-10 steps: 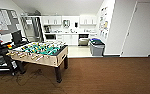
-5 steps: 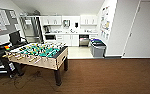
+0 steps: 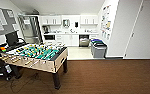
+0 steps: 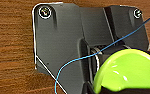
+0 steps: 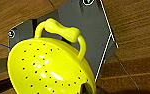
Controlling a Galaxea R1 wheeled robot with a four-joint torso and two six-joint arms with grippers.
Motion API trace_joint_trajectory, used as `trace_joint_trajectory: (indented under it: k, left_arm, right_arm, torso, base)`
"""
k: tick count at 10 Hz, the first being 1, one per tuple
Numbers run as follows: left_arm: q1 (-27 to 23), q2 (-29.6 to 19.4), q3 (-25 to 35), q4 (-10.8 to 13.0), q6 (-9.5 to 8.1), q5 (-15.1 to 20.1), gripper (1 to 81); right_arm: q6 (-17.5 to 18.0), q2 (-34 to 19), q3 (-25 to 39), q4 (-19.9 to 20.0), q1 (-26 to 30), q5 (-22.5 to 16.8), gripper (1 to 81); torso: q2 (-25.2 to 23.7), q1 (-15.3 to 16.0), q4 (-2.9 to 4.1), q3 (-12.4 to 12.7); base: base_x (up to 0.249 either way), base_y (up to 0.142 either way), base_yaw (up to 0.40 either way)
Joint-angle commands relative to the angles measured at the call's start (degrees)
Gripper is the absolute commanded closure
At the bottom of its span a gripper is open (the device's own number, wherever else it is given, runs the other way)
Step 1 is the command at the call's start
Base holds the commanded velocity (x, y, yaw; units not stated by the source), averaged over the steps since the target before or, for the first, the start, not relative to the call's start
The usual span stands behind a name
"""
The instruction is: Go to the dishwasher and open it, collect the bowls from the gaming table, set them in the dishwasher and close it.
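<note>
**In the break room: both bowls riding toward the kitchen wall**

In the head view, the robot is facing one table-football table (image 3: 38, 56) on the brown floor (image 3: 103, 77); the dishwasher (image 3: 84, 40) is standing open-looking and dark under the far counter, beside two grey bins (image 3: 99, 49).

In the left wrist view, one lime bowl (image 4: 126, 72) is hanging over the floorboards, apparently carried; whether the left hand is pinching it I cannot tell.

In the right wrist view, one yellow perforated bowl (image 5: 48, 70) with a loop handle is riding likewise; the right hand's grip I cannot tell.

Risk, judged: a bowl slipping free, or the base clipping the football table.
</note>
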Motion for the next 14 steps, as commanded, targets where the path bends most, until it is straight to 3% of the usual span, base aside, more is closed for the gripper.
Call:
trace_joint_trajectory:
  k: [1, 14]
  left_arm:
    - [-2.2, -0.2, 0.2, 0.7, 0.4, 2.9, 81.1]
    - [-2.2, 0.0, 0.2, 0.8, 0.4, 2.9, 81.1]
  right_arm:
    - [-0.2, -1.4, 0.0, -0.5, 2.0, -3.3, 81.1]
    - [-0.1, -1.4, 0.0, -0.3, 2.5, -3.3, 81.1]
  torso:
    - [0.0, 0.0, 0.0, 0.0]
    - [0.0, 0.0, 0.0, 0.0]
  base:
    - [0.192, -0.088, 0.0]
    - [0.192, -0.088, 0.0]
